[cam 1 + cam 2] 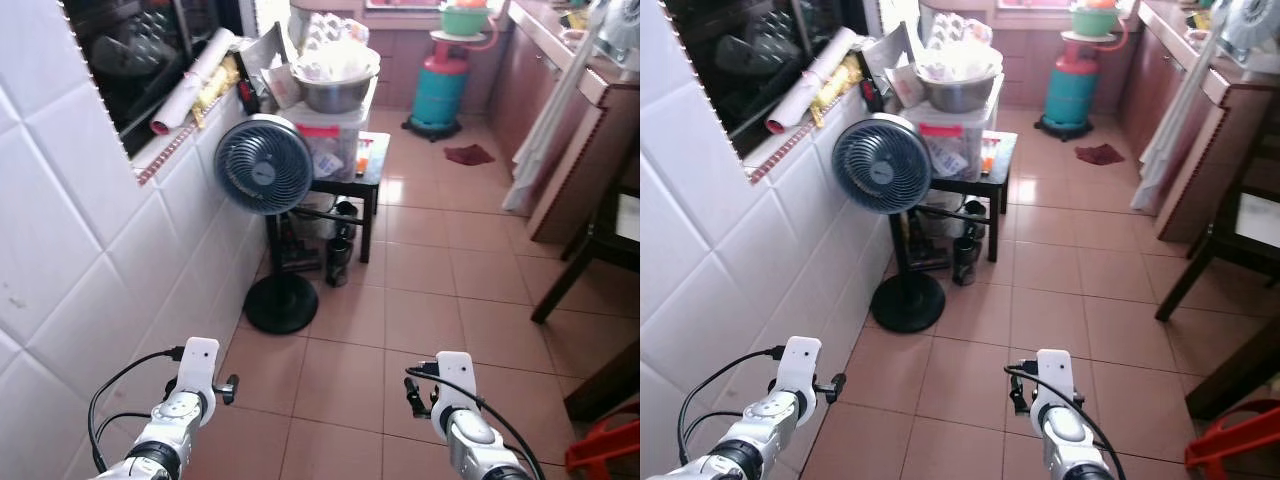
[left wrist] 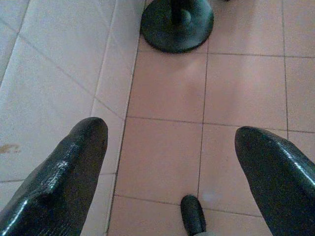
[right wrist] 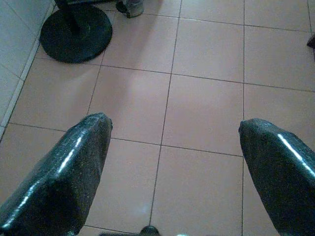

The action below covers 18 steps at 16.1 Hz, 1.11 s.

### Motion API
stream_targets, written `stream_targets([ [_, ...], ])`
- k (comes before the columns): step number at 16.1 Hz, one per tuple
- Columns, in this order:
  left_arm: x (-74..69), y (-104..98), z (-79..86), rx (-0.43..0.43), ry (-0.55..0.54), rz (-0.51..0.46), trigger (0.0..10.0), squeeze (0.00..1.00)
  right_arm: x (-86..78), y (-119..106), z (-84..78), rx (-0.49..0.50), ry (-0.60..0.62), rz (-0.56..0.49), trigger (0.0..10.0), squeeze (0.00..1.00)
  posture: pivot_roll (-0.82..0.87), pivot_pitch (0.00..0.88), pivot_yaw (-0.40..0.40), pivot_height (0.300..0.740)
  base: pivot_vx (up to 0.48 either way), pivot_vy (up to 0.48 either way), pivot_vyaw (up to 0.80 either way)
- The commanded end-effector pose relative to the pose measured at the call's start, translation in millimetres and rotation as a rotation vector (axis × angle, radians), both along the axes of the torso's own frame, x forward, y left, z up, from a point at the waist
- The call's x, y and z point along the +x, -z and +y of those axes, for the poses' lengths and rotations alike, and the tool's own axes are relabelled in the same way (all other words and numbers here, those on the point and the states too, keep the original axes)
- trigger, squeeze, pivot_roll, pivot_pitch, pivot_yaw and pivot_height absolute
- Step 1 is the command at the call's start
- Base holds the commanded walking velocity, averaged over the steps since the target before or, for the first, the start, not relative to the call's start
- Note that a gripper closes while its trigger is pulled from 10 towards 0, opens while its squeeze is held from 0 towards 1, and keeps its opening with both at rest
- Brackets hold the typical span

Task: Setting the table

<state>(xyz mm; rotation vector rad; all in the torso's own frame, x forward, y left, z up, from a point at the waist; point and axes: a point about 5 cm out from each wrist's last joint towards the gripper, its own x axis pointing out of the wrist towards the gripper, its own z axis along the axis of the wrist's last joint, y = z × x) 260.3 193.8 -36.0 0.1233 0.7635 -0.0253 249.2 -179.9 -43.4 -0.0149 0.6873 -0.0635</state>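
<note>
- My left gripper (image 2: 170,162) hangs high over the glossy pink floor tiles (image 1: 420,320), its two black textured fingers spread wide with nothing between them.
- My right gripper (image 3: 172,167) is likewise wide and empty, above the same tiles.
- A pedestal fan (image 1: 264,166) with a round grey grille stands on a flat black disc base (image 2: 177,22) beside the white tiled wall (image 1: 70,250).
- Behind the fan, a small dark side table (image 1: 372,165) carries a clear plastic box topped by a steel bowl (image 1: 335,92); I think the bowl holds wrapped items, though it is too far to tell.
- A teal gas cylinder (image 1: 441,88) stands at the far end.
- On my right I see a dark wooden table leg (image 1: 565,270).
</note>
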Motion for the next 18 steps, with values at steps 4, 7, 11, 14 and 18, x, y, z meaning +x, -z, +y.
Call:
stream_targets([
  [4, -3.2, 3.3, -1.2, 0.001, 0.007, 0.039, 10.0, 0.0, 1.8, -0.4, 1.7, 0.003, -0.002, 0.014, 10.0, 0.0, 0.01, 0.0, 0.015, 0.74, 0.0, 0.0, 0.0],
  [7, -6.9, 5.7, 1.1, 0.014, 0.008, 0.053, 10.0, 0.0, 2.2, -0.7, 1.7, 0.001, 0.001, 0.013, 10.0, 0.0, 0.0, 0.0, 0.017, 0.74, 0.0, 0.0, 0.0],
  [11, -7.2, 5.9, 1.7, 0.017, 0.01, 0.055, 10.0, 0.0, 1.7, -0.1, 1.6, -0.004, 0.007, 0.022, 10.0, 0.0, 0.01, 0.0, 0.018, 0.74, 0.0, 0.0, 0.0],
  [14, -7.2, 5.9, 1.7, 0.017, 0.01, 0.055, 10.0, 0.0, 1.7, -0.1, 1.6, -0.004, 0.007, 0.022, 10.0, 0.0, 0.01, 0.0, 0.018, 0.74, 0.0, 0.0, 0.0],
  [18, -7.2, 5.9, 1.7, 0.017, 0.01, 0.055, 10.0, 0.0, 1.7, -0.1, 1.6, -0.004, 0.007, 0.022, 10.0, 0.0, 0.01, 0.0, 0.018, 0.74, 0.0, 0.0, 0.0],
])
